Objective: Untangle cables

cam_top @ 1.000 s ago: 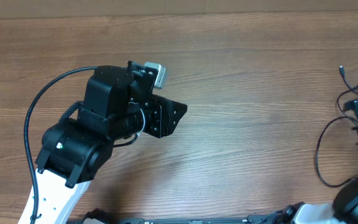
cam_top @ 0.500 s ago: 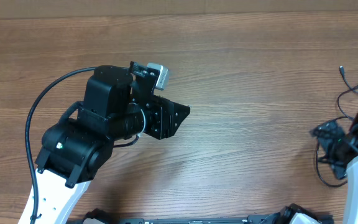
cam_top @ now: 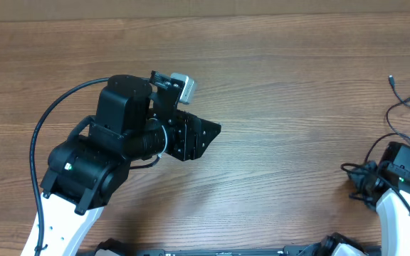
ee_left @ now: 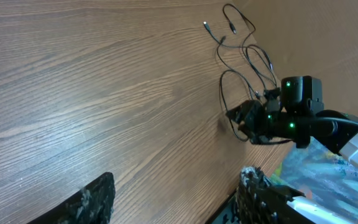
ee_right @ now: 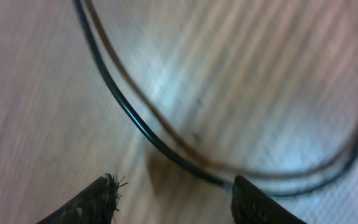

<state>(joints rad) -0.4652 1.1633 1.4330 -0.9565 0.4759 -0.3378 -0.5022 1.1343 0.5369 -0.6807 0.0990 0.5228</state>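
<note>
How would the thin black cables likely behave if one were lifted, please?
Probably floppy: the cables lie in loose, uneven loops on the wooden table. Likely light, being so thin. Lifted at one spot, the rest would probably sag and drag, maybe snagging where loops cross.

Two grippers (cam_top: pixel 216 131) (cam_top: pixel 358 186), one table (cam_top: pixel 297 71), one tangle of cables (ee_right: pixel 142 127).

The thin black cables (ee_left: pixel 222 93) are lying flat in loose, messy loops, spreading out just past the right gripper (ee_left: pixel 244 118). One of them is curving close in front of its fingertips.
</note>
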